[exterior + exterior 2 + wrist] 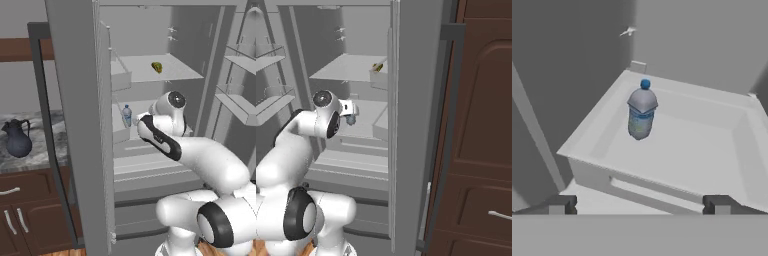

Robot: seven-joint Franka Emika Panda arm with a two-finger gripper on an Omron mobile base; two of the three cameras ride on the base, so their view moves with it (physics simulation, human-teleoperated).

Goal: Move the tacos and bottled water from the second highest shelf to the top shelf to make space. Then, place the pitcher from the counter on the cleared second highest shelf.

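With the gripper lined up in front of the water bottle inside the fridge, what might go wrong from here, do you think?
1. The bottled water stands upright and narrow; if the open gripper nudges it while closing in, it may tip over on the second highest shelf.
2. The tacos already lie on the top shelf; setting the bottle down too near could knock them.

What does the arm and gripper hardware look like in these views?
The arm has glossy white rounded shells with dark grey-black bands and caps at the joints; one round cap carries a small pale ring. No cables show. The gripper has two small, blocky dark grey finger tips.
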